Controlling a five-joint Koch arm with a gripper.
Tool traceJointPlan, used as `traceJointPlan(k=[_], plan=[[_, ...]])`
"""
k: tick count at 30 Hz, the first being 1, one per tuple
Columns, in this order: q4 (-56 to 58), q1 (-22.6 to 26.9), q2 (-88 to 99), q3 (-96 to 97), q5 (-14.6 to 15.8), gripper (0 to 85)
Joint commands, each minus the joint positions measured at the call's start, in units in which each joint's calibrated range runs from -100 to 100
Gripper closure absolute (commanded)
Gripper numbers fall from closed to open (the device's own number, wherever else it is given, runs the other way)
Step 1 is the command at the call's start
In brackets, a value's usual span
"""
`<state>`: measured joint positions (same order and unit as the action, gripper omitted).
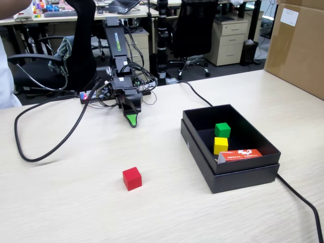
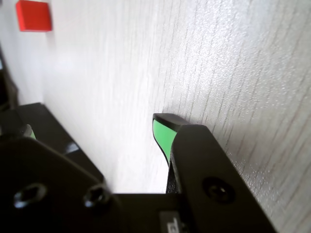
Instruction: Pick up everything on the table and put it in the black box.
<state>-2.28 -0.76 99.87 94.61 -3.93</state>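
Nearest the fixed view, the red cube [image 1: 132, 178] sits alone on the bench [image 1: 76, 202], well left of the black box [image 1: 243, 174] holding a green cube [image 1: 222, 130] and a yellow cube [image 1: 220, 145]. Farther back, the end effector [image 1: 131, 120] points down at the bench, empty; whether its jaws are parted cannot be told.

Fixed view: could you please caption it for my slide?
Tool rests near the table; red cube still outside the black box.

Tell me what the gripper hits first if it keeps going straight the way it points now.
Most likely the table. In the fixed view the gripper points steeply down, its tip at or almost on the bare surface. The red cube lies farther on, apart from it; a flatter path might reach it.
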Motion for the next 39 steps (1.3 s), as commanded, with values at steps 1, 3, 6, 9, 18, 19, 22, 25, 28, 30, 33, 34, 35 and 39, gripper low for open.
traceJointPlan(k=[1,3,6,9,18,19,22,25,28,30,33,34,35,39], plan=[[13.73,-0.29,-0.1,-5.95,0.98,37.9],[25.22,-0.05,-2.85,-14.92,2.0,37.6],[35.5,-0.15,-9.51,-26.8,2.44,37.9],[42.41,-0.2,-15.13,-36.5,2.44,38.2],[63.23,-1.27,-44.39,-73.94,3.03,38.3],[67.04,-1.76,-51.05,-81.02,3.03,38.3],[71.18,-2.74,-67.8,-96.79,2.74,38.3],[71.61,-3.61,-79.39,-106.85,1.9,38.4],[71.61,-4.59,-92.93,-120.09,0.83,38.6],[71.7,-4.88,-98.78,-126.07,0.2,39.6],[71.7,-5.13,-107.96,-134.32,-0.59,40.8],[71.7,-5.18,-109.8,-135.68,-0.68,40.8],[71.7,-5.18,-111.52,-136.77,-0.78,40.8],[71.7,-5.23,-118.52,-141.12,-1.07,40.8]])
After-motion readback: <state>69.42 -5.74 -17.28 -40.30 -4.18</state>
